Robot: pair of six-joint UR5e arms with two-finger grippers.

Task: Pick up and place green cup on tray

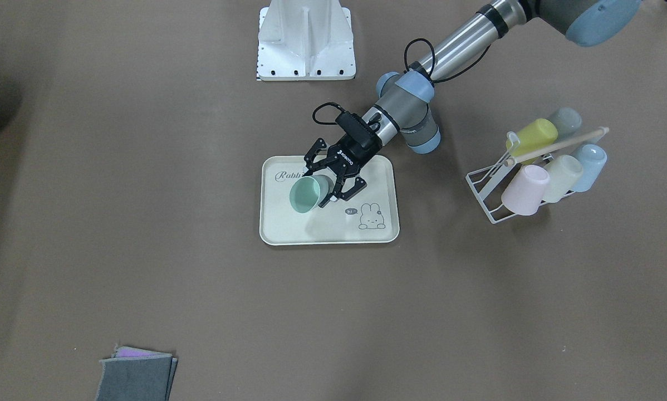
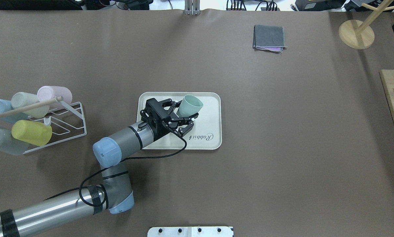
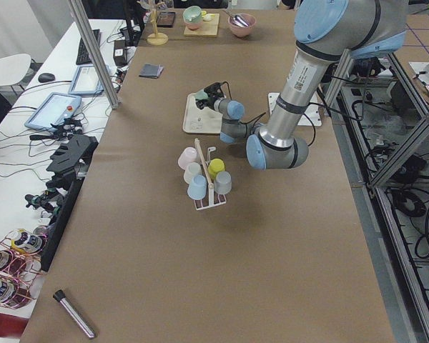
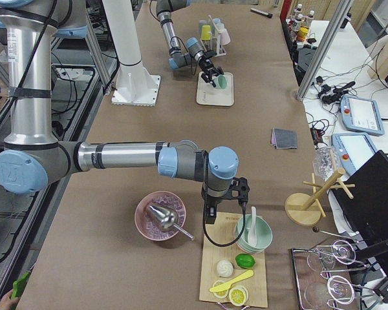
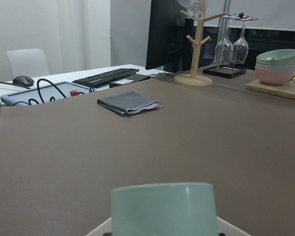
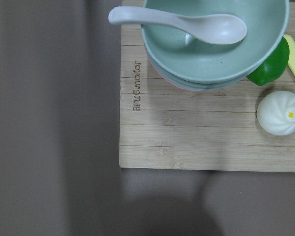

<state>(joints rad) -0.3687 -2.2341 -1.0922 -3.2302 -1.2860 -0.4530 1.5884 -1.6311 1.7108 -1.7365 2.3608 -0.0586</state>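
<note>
Closest to the left wrist camera is the green cup (image 5: pixel 163 209), filling the bottom edge of that view because the left gripper (image 1: pixel 323 185) carries it straight ahead of the lens. The two fingers pinch the cup near its base, one on each side, so the mouth points away from the wrist and toward the far side of the table. The cup hangs tilted over the tray (image 1: pixel 322 233), and its shadow on the bare tray suggests it is not yet set down. The tilt probably comes from how cups lie on the rack (image 1: pixel 486 172), well off to the left, where pink, cream, blue and yellow ones rest on their sides. Before letting go, the wrist should likely level the cup and lower it, or it may tip and roll. The right gripper (image 4: pixel 210 213) hangs over a wooden board (image 6: pixel 187 128) with bowls (image 6: pixel 211 54) at the table's right end, well clear of the work. Its fingers are spread.
</note>
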